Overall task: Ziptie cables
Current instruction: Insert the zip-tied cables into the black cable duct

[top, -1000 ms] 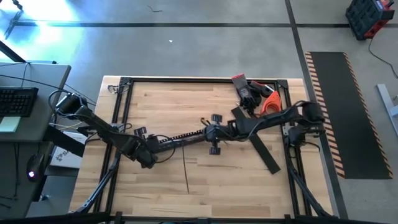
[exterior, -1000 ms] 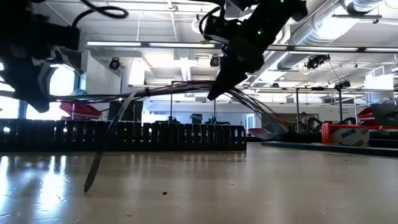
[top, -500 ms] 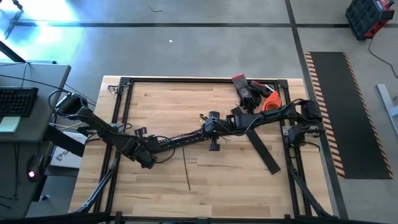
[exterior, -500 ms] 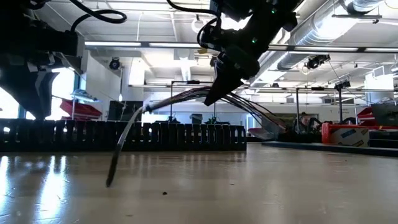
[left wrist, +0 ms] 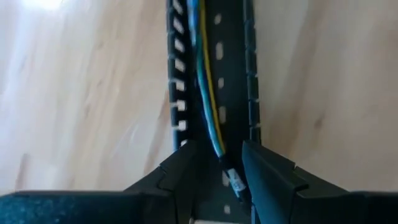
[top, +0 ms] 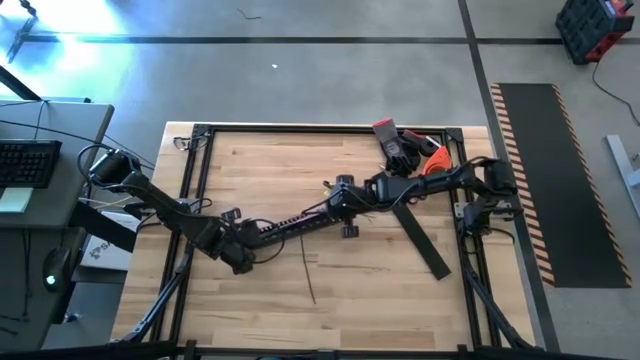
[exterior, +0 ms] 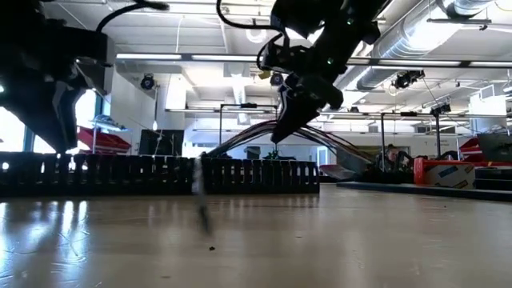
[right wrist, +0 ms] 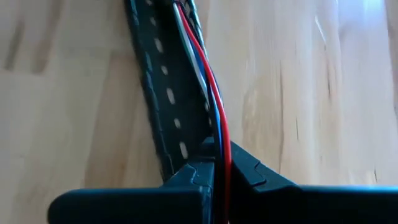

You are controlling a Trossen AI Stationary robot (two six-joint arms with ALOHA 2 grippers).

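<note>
The cables (exterior: 240,140) are a thin bundle of white, red, blue and yellow wires. They run above the long black slotted duct (top: 292,221) at the table's middle. My right gripper (top: 330,209) is shut on the bundle above the duct's right end. My left gripper (left wrist: 217,158) is open at the duct's left end. Its fingers stand on either side of the bundle's blue and yellow end (left wrist: 214,134), which lies in the duct. A thin grey strip (top: 307,272) hangs from the bundle on the duct's near side. My right gripper pinches the cable bundle (right wrist: 219,149) between its two fingers, partway along its length. The fingers come from above, slanting down, and lie across the wires. The bundle is raised at the hold. It slopes down to the duct on one side and fans out (exterior: 340,146) on the other.
A flat black strip (top: 420,235) lies slanted at the right of the table. Red, black and orange tools (top: 412,152) sit at the far right corner. A black frame (top: 300,128) rims the wooden table.
My left gripper has opened and let go of the cables' end. That end, held level above the duct before, has dropped into the duct, while my right gripper keeps its part raised. The grey strip hanging from the bundle has come down with it.
</note>
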